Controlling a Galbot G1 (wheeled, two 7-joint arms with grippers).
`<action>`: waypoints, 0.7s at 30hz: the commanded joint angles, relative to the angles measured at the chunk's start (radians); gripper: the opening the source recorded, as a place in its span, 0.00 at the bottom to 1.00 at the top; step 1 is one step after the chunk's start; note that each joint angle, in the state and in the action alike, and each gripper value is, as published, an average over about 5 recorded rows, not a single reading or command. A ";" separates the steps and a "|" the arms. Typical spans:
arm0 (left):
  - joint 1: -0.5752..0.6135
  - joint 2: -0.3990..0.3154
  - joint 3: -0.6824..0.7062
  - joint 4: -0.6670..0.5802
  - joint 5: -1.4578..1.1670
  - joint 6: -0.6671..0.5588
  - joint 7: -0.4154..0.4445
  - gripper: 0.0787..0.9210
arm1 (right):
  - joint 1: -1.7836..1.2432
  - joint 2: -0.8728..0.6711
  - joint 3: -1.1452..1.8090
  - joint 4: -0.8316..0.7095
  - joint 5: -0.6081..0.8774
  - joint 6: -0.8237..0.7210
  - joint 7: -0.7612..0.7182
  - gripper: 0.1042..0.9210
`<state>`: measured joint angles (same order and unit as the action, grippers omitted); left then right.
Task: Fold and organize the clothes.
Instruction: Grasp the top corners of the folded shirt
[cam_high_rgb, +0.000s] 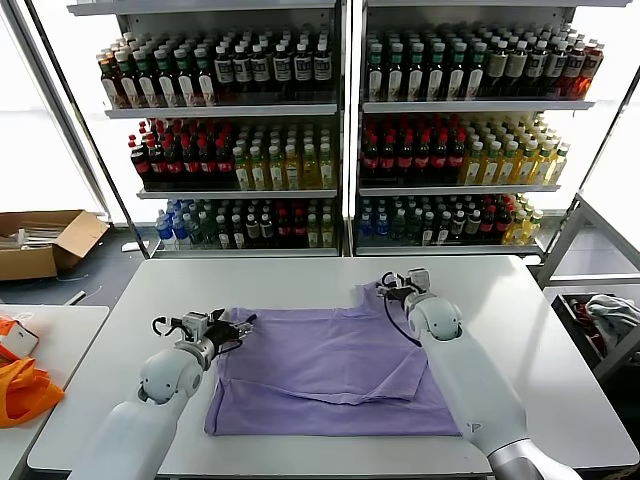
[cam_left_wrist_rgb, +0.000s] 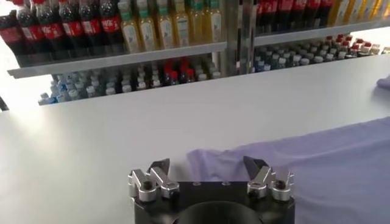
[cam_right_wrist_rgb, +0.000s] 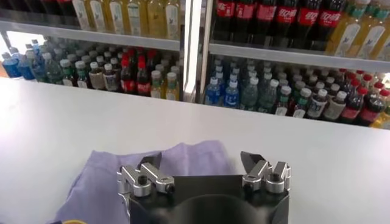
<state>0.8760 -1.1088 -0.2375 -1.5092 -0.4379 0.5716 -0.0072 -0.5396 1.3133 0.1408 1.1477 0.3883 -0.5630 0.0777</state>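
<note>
We judge the T-shirt (cam_high_rgb: 330, 365), mid-frame, soft and limp; both released claws, left gripper (cam_high_rgb: 243, 324) and right gripper (cam_high_rgb: 385, 290), suit its upper corners.

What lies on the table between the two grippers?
Only the lavender T-shirt, spread flat from left gripper to right gripper; head view shows it.
</note>
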 joint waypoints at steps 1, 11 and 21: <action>0.011 0.001 0.008 0.007 0.013 0.006 0.000 0.72 | -0.030 0.011 0.010 0.003 0.021 -0.011 0.024 0.80; 0.038 0.004 0.003 -0.017 0.016 0.005 0.006 0.39 | -0.089 0.001 0.022 0.070 0.042 -0.015 0.054 0.45; 0.058 -0.008 -0.011 -0.050 0.026 -0.080 0.025 0.05 | -0.128 0.004 0.062 0.145 0.073 0.021 0.076 0.13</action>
<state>0.9242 -1.1098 -0.2453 -1.5441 -0.4182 0.5593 0.0028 -0.6402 1.3155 0.1839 1.2412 0.4394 -0.5586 0.1407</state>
